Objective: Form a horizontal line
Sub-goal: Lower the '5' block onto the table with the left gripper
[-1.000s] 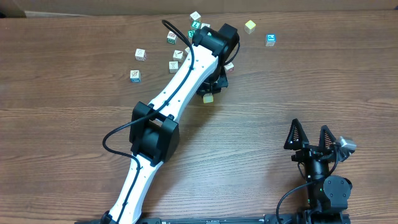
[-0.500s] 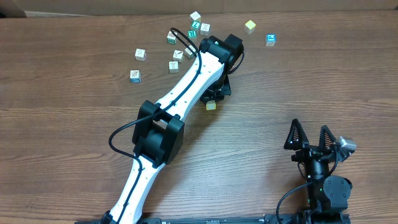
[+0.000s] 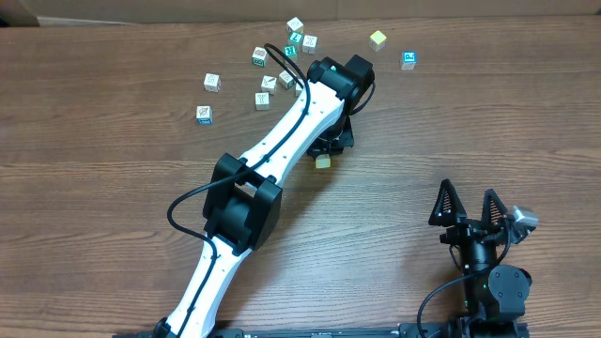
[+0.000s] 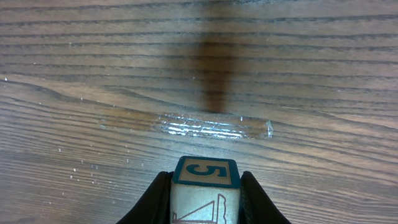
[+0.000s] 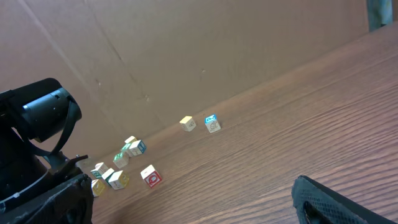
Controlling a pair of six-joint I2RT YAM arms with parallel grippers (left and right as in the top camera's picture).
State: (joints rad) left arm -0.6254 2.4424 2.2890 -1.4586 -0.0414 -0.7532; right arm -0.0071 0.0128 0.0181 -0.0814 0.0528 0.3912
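Note:
My left gripper (image 4: 206, 198) is shut on a pale wooden cube (image 4: 205, 186) that has a blue-framed "5" on top and a red line drawing on its side. From overhead, that cube (image 3: 323, 161) shows just below the left gripper (image 3: 329, 148), near the middle of the table. It is held clear of the wood. No horizontal line of cubes is in view; the other cubes lie loose and scattered (image 3: 269, 83) at the back. My right gripper (image 3: 470, 208) stands open and empty at the front right, far from every cube.
The left arm (image 3: 282, 122) stretches diagonally across the table. Two cubes (image 3: 377, 39) (image 3: 408, 60) sit apart at the back right. In the right wrist view a red-marked cube (image 5: 150, 176) lies near the cluster (image 5: 118, 168), with a brown cardboard wall (image 5: 186, 56) behind.
My left arm has carried the held cube a little to the right and toward the front. The right arm has not moved.

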